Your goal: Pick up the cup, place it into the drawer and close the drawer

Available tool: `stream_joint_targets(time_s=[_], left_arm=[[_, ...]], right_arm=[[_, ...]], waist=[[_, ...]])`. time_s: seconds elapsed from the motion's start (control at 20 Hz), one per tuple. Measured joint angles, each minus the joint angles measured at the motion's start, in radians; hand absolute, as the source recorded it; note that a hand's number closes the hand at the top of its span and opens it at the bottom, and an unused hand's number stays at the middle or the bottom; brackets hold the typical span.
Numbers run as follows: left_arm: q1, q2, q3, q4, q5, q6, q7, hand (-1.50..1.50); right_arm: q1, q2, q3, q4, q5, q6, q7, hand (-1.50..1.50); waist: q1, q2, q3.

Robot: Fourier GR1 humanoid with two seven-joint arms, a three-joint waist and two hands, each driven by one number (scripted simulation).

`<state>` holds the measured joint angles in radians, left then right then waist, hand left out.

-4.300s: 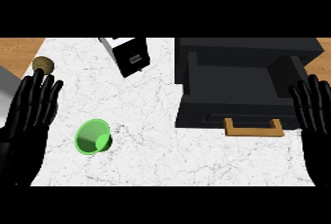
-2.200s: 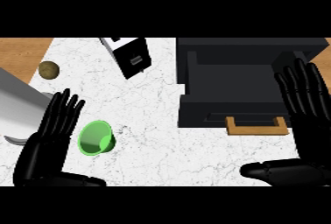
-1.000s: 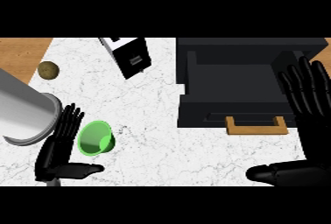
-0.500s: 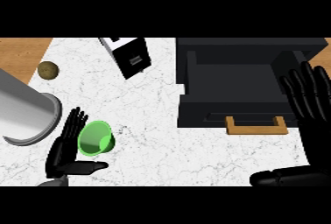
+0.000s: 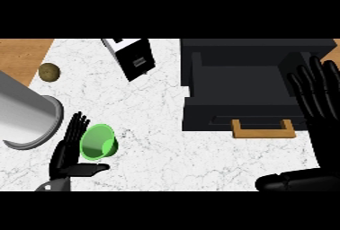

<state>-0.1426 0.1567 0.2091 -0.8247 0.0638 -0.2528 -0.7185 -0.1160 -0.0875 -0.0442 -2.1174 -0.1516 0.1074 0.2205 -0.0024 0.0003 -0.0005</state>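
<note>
Cup (image 5: 98, 142), green and on its side on the counter, lies just right of the left hand's (image 5: 68, 150) straight, unclasped fingers, ungrasped, so lifting, placing in the open drawer (image 5: 256, 96) under the released right hand (image 5: 320, 103), and closing all remain.

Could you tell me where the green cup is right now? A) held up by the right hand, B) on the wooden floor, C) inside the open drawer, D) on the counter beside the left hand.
D: the green cup lies on the white counter, right next to the left hand, whose fingers are straight.
</note>
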Motion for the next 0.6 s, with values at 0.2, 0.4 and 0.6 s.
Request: stream_joint_targets(time_s=[0.2,0.4,0.6], left_arm=[[-0.024,0.008,-0.005,0.091,-0.017,-0.008,-0.068,-1.50],[-0.080,0.032,0.004,0.196,-0.017,-0.035,-0.115,-1.50],[-0.118,0.022,0.001,0.261,-0.019,-0.030,-0.139,-1.50]], right_arm=[[0.003,0.003,0.003,0.015,0.011,0.004,-0.016,-1.50],[0.023,-0.002,-0.012,0.004,-0.012,0.019,-0.022,-1.50],[0.031,0.002,-0.008,-0.004,-0.009,0.020,-0.023,-1.50]], waist=[[0.000,0.000,0.000],[-0.002,0.001,0.000],[-0.002,0.000,0.000]])
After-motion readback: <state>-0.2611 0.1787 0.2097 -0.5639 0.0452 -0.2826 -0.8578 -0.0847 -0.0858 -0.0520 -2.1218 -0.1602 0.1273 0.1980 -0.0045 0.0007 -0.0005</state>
